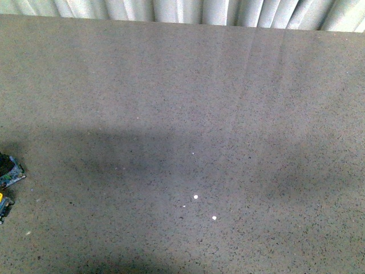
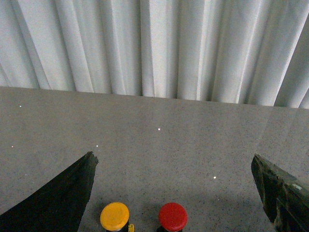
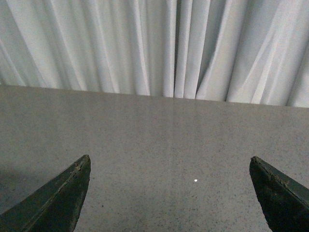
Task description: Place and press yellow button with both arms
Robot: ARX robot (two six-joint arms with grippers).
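Hovering spread open, the left claw (image 2: 174,159) is off to one side of the yellow button (image 2: 114,216), seemingly at the tabletop's (image 1: 199,85) eight o'clock; the right claw (image 3: 170,160) is waiting, open too.

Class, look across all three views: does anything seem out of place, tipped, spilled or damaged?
Nothing stands out. The yellow button and a red button stand upright side by side, apart, by the open left gripper. The table shows only small bright specks, no spill.
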